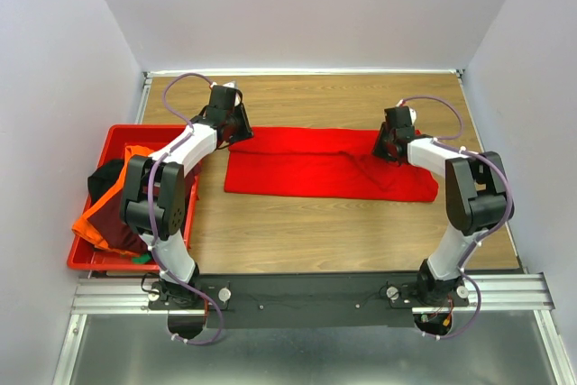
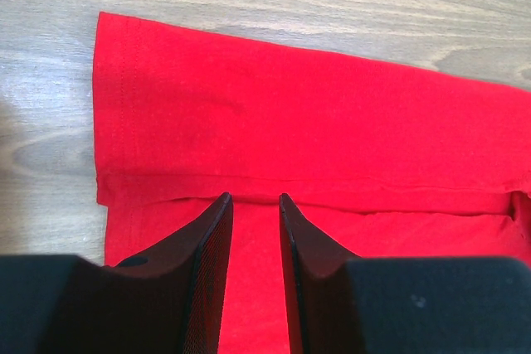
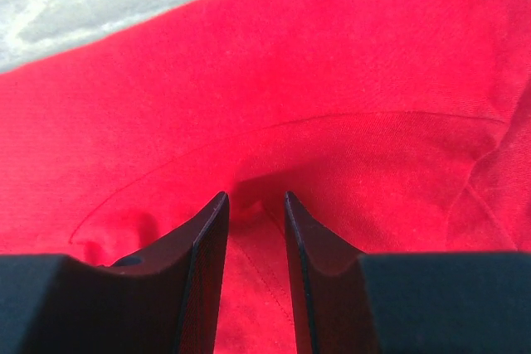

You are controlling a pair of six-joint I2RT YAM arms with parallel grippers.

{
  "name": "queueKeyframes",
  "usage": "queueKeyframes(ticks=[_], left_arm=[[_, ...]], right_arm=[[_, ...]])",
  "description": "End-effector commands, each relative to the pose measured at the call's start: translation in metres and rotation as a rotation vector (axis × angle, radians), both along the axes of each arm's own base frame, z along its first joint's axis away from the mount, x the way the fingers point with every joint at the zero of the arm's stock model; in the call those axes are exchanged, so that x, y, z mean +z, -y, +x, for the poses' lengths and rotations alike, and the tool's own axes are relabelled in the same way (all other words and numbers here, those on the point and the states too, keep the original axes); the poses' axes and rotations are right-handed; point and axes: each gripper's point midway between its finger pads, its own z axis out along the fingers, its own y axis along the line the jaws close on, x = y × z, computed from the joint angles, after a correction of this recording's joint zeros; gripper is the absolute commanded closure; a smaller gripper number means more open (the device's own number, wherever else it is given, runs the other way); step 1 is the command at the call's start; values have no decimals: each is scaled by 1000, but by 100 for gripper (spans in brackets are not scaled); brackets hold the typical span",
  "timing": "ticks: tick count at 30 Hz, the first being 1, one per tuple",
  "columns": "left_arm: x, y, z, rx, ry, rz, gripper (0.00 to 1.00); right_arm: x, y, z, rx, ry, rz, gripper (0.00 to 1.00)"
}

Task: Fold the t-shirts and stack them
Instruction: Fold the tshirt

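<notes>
Now L pincer point(image 2: 255, 199) + R pincer point(image 3: 255, 199) jaws apart, over red t-shirt point(image 1: 306, 169).

Crate point(image 1: 117, 137) sits left of t-shirt point(image 1: 315, 164) on table point(image 1: 361, 232).

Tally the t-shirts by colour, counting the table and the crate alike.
Bright red t-shirt: 1, on the table
Orange t-shirt: 1, in the crate
Black t-shirt: 1, in the crate
Dark maroon t-shirt: 1, in the crate
Green t-shirt: 1, in the crate
Total: 5
</notes>
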Motion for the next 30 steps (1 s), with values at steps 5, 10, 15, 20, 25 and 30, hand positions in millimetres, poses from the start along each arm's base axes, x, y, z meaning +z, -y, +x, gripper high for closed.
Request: queueKeyframes(ticks=[5,10,15,20,25,30], left_arm=[[10,5,-3,-24,30,-11,63],[10,4,-3,-23,32,-9,64],[8,5,-3,-24,27,-8,64],[8,5,-3,-26,25,-10,64],[9,5,-2,-23,29,-12,64],[8,6,-2,-24,27,-15,64]], right_arm=[[-11,-2,-2,8,-37,12,61],[-4,-7,-5,15,-29,42,77],[0,-14,-11,46,-25,73,90],[10,-20,-19,72,-13,113,100],[24,-34,-29,119,1,186,100],[30,-48,-43,164,-4,251,100]])
